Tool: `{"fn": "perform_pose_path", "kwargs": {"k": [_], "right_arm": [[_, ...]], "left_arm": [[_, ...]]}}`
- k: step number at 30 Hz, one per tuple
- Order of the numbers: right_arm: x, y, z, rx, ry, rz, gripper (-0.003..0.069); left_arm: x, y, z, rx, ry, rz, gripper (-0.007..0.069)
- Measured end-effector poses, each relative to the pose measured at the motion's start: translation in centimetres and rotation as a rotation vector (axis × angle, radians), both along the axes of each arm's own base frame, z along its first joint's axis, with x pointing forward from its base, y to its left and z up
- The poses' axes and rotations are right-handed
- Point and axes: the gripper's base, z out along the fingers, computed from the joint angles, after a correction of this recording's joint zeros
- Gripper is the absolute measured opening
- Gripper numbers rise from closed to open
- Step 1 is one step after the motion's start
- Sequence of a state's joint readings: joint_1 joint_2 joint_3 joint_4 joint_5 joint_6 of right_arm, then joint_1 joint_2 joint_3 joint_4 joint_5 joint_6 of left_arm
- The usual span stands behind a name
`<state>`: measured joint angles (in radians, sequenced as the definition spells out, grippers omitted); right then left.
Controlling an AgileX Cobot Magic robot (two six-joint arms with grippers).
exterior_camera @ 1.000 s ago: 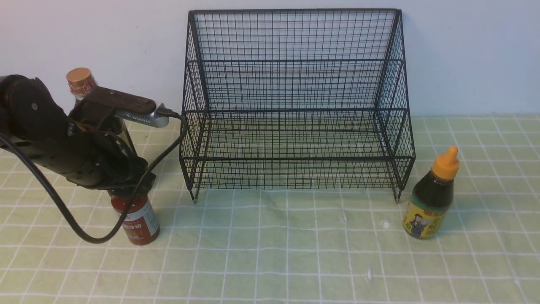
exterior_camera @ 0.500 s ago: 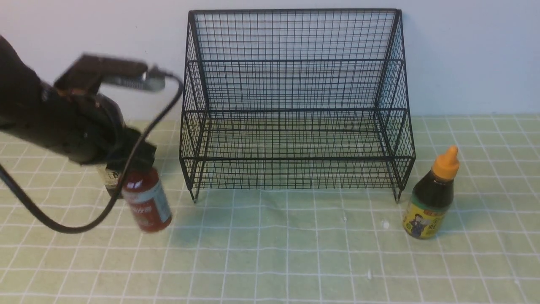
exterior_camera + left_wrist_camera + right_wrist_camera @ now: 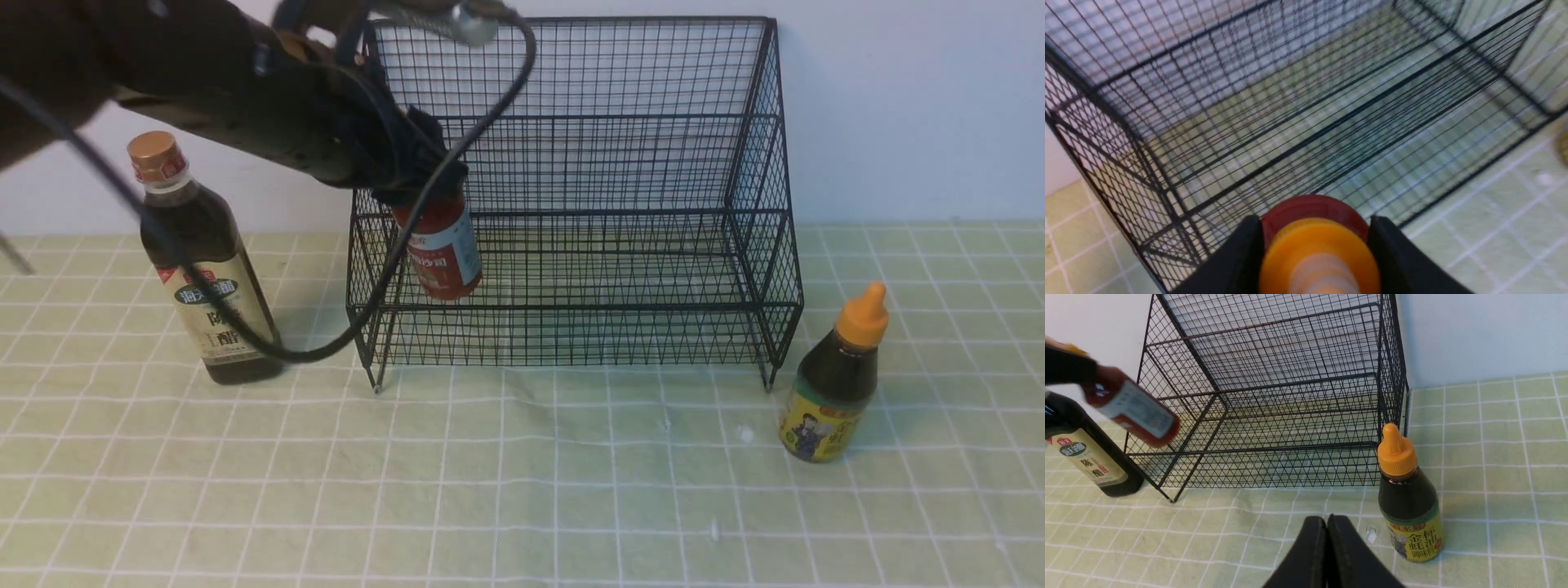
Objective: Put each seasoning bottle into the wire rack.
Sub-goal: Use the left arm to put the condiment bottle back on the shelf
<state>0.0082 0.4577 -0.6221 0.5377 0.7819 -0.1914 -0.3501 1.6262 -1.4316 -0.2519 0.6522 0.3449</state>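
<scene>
My left gripper is shut on the small red bottle and holds it tilted in the air at the front left of the black wire rack, above its lower tier. In the left wrist view the orange nozzle cap sits between the fingers. The tall dark bottle with gold cap stands left of the rack. The squat dark bottle with yellow label stands right of the rack. My right gripper is shut and empty, high above the cloth near the squat bottle.
A green checked cloth covers the table. A pale wall stands right behind the rack. The left arm's black cable hangs down in front of the rack's left side.
My left gripper has lifted the red bottle off the cloth and carried it up and right to the rack's left front. The tall dark bottle is uncovered. The right gripper was already shut and has not moved.
</scene>
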Motion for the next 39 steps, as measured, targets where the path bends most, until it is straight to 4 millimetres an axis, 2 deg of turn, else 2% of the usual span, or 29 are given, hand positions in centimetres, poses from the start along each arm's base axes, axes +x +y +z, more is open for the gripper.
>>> {"fn": "perform_pose_path", "kwargs": {"k": [3,7,20,26,30,34,36,39], "right_arm": [[0.0,0.0,0.0,0.000,-0.001,0.000,-0.0013],[0.0,0.0,0.0,0.000,-0.001,0.000,-0.0013],[0.0,0.0,0.0,0.000,-0.001,0.000,-0.0013],[0.0,0.0,0.0,-0.001,0.003,0.002,-0.0013],[-0.1,0.1,-0.2,-0.004,0.019,0.011,-0.0013],[-0.1,0.1,-0.2,-0.004,0.023,0.013,-0.0013],[-0.1,0.1,-0.2,-0.005,0.025,0.015,-0.0013],[-0.1,0.1,-0.2,-0.005,0.027,0.016,-0.0013]], "left_arm": [[1.5,-0.4,-2.0,0.024,0.015,0.006,0.0287],[2.2,-0.6,-3.2,0.028,0.031,0.011,0.0287],[3.5,-1.1,-5.9,0.052,0.067,0.009,0.0287],[3.7,-1.1,-5.8,0.046,0.053,0.013,0.0328],[3.5,-1.0,-4.9,0.024,0.026,0.026,0.0415],[2.9,-0.8,-3.3,0.007,-0.008,0.030,0.0435],[2.0,-0.4,-1.4,-0.006,-0.053,0.029,0.0427],[0.2,0.4,1.7,-0.005,-0.114,0.024,0.0358]]}}
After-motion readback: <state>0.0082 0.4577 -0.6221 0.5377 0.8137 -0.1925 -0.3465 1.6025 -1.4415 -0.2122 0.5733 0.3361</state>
